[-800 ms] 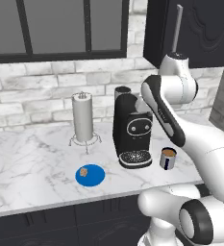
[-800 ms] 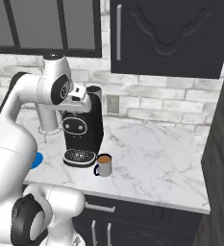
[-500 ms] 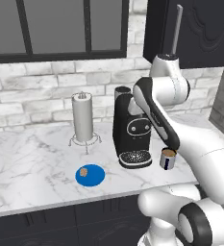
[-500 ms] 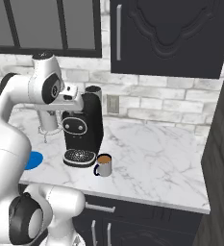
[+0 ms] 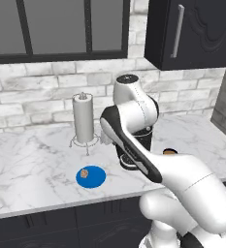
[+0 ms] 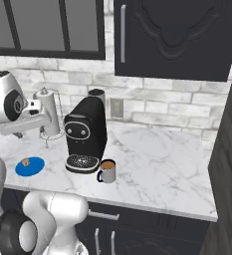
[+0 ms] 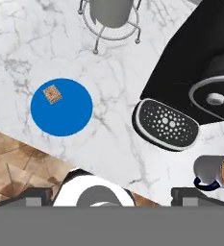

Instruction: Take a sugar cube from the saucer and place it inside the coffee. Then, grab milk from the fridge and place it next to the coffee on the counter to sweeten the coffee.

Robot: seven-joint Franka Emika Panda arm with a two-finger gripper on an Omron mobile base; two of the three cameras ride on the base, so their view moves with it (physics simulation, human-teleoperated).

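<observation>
The claw (image 7: 111, 192) hangs high above the tabletop (image 7: 108, 134), spread wide with nothing between its tips. It looks straight down from over the front edge. In the hand view the saucer (image 7: 68, 113) lies ahead and to the left of the claw, with the cube (image 7: 52, 94) sitting off-centre on its far left part. The coffee (image 7: 218, 173) stands well to the right of the claw, just past the drip tray of the black machine (image 7: 190, 72). A paper-towel stand (image 7: 112, 12) rises further ahead, beyond the saucer.

The step in hand, as I judge it, is the reach for the cube, and it is already under way. To do it well, the claw should first shift left and forward until the cube sits midway between the tips, then turn so the tips face two flat sides of the cube, not its corners. Only then should it drop straight down, stopping just short of the saucer so the tips do not scrape or tip the disc. The cube is tiny, so a small sideways error would push it away; closing gently should help.

The base views show no fridge or milk; that part waits.
</observation>
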